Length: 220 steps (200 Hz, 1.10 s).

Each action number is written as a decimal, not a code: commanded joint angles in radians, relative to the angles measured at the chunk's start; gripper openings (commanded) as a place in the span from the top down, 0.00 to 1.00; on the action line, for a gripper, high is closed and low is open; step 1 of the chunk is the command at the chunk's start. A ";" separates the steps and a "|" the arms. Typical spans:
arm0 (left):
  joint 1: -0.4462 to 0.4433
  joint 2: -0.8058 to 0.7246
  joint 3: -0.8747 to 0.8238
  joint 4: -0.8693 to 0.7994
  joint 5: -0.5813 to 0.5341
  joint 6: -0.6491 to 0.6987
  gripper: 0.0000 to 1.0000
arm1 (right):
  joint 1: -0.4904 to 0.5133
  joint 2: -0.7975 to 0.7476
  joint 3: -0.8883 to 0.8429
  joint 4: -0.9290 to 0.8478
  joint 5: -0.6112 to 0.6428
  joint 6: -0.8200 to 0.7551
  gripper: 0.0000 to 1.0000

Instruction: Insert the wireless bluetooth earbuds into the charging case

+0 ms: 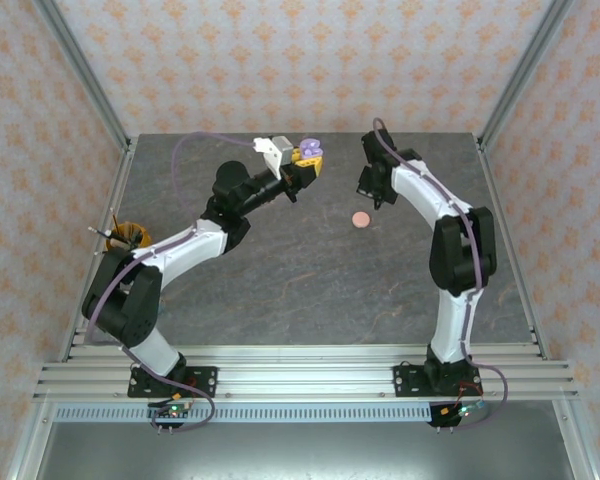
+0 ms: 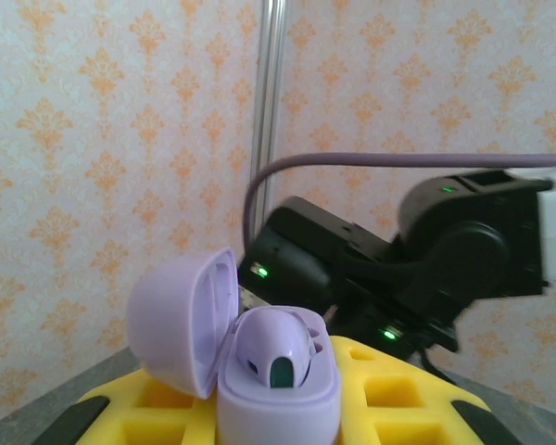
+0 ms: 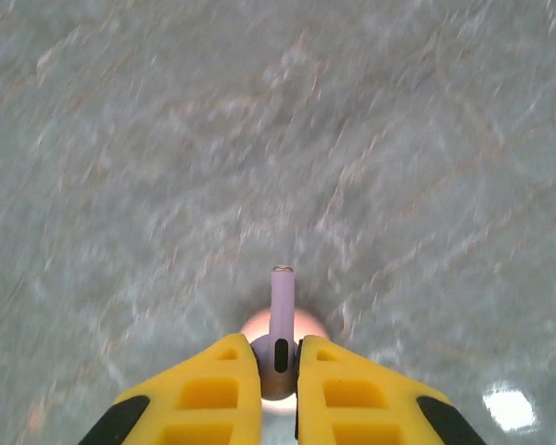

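One pale purple earbud (image 3: pixel 281 301) is sitting pinched between the fingers (image 3: pixel 213 389) of the right hand (image 3: pixel 280 375), its stem pointing out past the tips, over a round pink disc (image 3: pixel 312 324) lying on the surface (image 3: pixel 167 139). The left hand (image 2: pixel 276 413) is clamping the open purple case (image 2: pixel 181 315), where a second purple earbud (image 2: pixel 276 348) is resting in its socket.

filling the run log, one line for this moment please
left gripper: shut on purple case, lid open, seated earbud inside | right gripper: shut on second earbud above table
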 commanded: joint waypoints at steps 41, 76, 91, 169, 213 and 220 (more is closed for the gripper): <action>0.006 -0.192 -0.081 -0.092 -0.104 0.034 1.00 | 0.192 -0.271 -0.432 0.092 -0.058 0.113 0.88; 0.006 -0.276 -0.115 -0.144 -0.130 0.033 1.00 | 0.291 -0.281 -0.612 0.205 -0.072 0.227 0.88; 0.004 -0.306 -0.131 -0.172 -0.137 0.034 1.00 | 0.313 -0.273 -0.643 0.237 -0.078 0.261 0.88; 0.004 -0.403 -0.206 -0.223 -0.177 0.035 1.00 | 0.336 -0.236 -0.682 0.291 -0.112 0.323 0.61; 0.005 -0.394 -0.205 -0.220 -0.178 0.037 1.00 | 0.340 -0.219 -0.658 0.298 -0.154 0.332 0.60; 0.004 -0.392 -0.204 -0.218 -0.178 0.036 1.00 | 0.343 -0.214 -0.651 0.303 -0.167 0.335 0.60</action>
